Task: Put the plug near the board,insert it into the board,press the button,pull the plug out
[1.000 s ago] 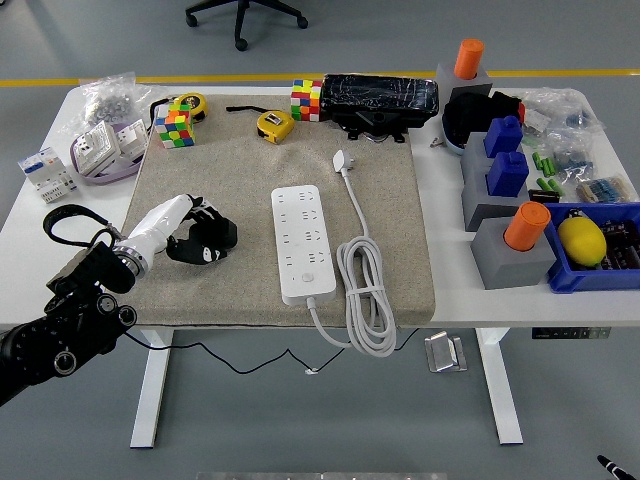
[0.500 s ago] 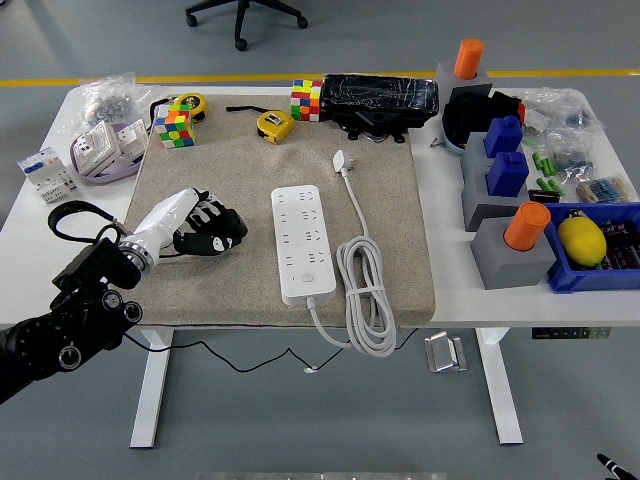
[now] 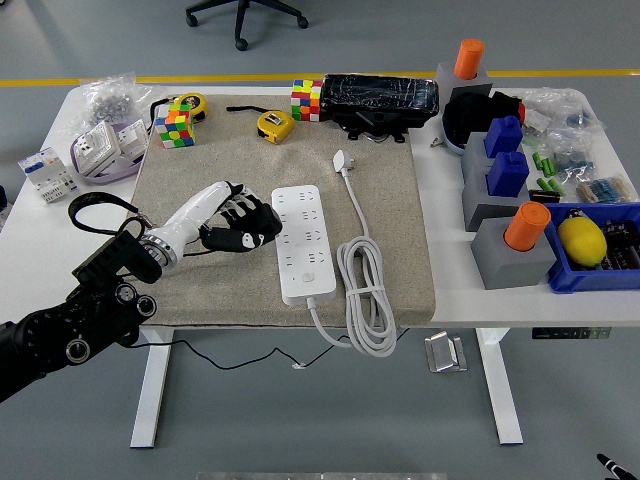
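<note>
A white power strip, the board [image 3: 302, 241], lies lengthwise on the beige mat [image 3: 200, 180], its round button [image 3: 309, 281] near the front end. Its white cord [image 3: 364, 290] coils at the strip's right side and runs back to the white plug [image 3: 343, 160], which lies loose on the mat behind the strip. My left hand [image 3: 243, 227] reaches in from the lower left and hovers just left of the strip, its black fingers partly curled, holding nothing. The right hand does not appear in the view.
At the back of the mat are two Rubik's cubes [image 3: 172, 128] [image 3: 306, 99], yellow tape measures [image 3: 274, 125] and a black wrapped box [image 3: 380, 97]. Grey blocks with blue and orange pegs [image 3: 510, 205] and a blue bin [image 3: 596, 250] crowd the right. Electrical parts [image 3: 95, 150] lie at the far left.
My left hand has moved right and slightly back across the mat, from near the mat's left part to just beside the power strip. Strip, cord and plug have stayed still.
</note>
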{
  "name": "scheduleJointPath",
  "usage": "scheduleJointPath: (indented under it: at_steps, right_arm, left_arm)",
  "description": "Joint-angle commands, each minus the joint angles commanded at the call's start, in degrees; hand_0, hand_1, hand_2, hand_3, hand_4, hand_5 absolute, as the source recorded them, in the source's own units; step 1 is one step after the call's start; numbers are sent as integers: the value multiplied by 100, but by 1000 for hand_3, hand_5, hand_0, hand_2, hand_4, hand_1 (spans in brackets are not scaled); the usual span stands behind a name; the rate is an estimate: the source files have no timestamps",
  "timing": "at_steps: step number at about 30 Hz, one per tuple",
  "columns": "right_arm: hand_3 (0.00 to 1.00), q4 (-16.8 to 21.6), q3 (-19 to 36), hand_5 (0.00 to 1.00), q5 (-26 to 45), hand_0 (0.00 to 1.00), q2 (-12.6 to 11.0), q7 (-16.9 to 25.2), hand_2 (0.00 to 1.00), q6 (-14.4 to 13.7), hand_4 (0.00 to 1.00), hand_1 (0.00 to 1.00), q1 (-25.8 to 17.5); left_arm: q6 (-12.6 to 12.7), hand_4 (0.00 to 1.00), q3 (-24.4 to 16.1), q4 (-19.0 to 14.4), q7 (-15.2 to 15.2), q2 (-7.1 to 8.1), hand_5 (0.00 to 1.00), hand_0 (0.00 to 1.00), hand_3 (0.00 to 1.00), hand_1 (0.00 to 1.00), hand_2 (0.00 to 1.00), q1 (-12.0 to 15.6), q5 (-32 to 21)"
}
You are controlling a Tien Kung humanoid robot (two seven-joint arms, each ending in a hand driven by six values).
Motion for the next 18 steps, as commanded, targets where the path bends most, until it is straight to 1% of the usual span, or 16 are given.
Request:
scheduleJointPath:
  at_steps: [1,2,5,9,13,18]
  right_arm:
    - [572,0,-3,587,1,621,0,0,641,1,974,672,0]
    - [572,0,-5,586,2,621,0,0,641,1,974,672,-1]
    - [572,-3,-16,586,9,621,0,0,641,0,974,672,-5]
    - [572,-3,-22,586,18,621,8,2,641,1,974,672,2]
    - [572,-1,-27,586,24,621,10,2,641,1,974,672,5]
    - [572,-2,-44,584,29,621,1,1,641,3,974,671,4]
  left_arm:
    - [13,629,64,14,-13,-19,78,427,512,382,389,-30,27]
    - [22,618,113,25,-21,-34,62,451,521,404,401,-51,42]
    - [66,618,235,76,-39,-89,62,451,521,404,401,-104,95]
    - [211,616,377,205,-57,-171,60,462,523,409,411,-210,165]
    - [316,616,475,339,-74,-222,60,462,523,409,411,-299,171]
    - [365,617,598,460,-79,-256,57,467,525,409,414,-379,130]
